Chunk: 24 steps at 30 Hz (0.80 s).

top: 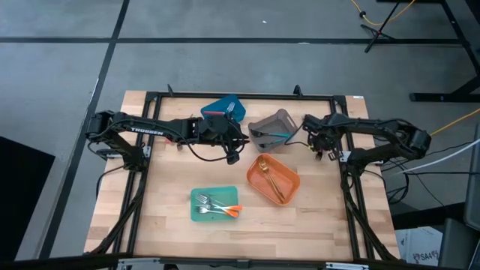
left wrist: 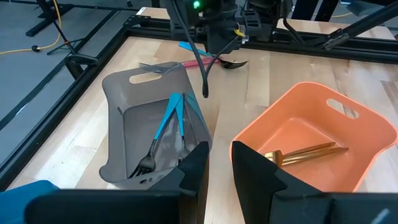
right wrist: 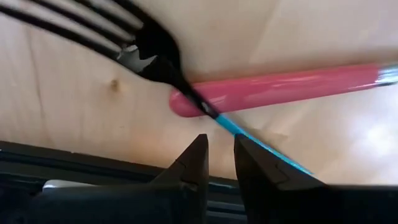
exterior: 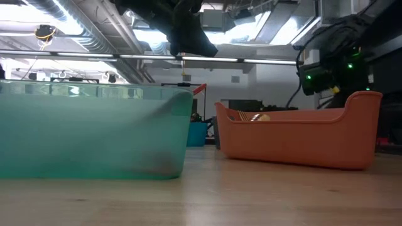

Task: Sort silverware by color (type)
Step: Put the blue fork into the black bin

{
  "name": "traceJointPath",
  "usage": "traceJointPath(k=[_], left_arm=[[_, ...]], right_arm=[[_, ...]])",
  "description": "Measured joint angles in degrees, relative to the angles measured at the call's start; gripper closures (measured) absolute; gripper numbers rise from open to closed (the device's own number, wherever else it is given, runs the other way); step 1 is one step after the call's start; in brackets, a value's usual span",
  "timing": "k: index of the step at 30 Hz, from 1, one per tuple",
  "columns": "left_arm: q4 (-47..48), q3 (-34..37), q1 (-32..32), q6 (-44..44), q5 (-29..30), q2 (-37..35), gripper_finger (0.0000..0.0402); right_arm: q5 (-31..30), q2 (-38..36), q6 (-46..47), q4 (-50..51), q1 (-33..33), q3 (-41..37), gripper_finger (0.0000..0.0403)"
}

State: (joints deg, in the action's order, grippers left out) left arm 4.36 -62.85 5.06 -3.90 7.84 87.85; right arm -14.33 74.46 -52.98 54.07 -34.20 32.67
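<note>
Right tool hovering over blue-handled fork (crossing pink handle), near table's far-right edge, narrowly parted, pinching nothing; next: descend, pinch.

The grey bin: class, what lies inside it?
Inside the grey bin lean dark-tined forks with blue handles. Two can be seen; its near wall and the left pincer cover the bottom.

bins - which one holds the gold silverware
The orange bin, right of the teal bin: gold pieces lie in it. The grey bin holds blue-handled forks; the teal holds orange-handled ones.
</note>
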Motion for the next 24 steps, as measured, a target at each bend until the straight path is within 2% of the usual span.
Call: traceJointPath(k=[9,19,24], left_arm=[[0.0,0.0,0.0,0.0,0.0,0.0,0.0337],[0.0,0.0,0.0,0.0,0.0,0.0,0.0337],[0.0,0.0,0.0,0.0,0.0,0.0,0.0337]], right_arm=[[-2.1,0.0,0.0,-3.7,0.0,-2.5,0.0336],[-6.2,0.0,0.0,0.5,0.0,-0.2,0.0336],[-4.8,0.0,0.0,-2.5,0.0,0.5,0.0336]])
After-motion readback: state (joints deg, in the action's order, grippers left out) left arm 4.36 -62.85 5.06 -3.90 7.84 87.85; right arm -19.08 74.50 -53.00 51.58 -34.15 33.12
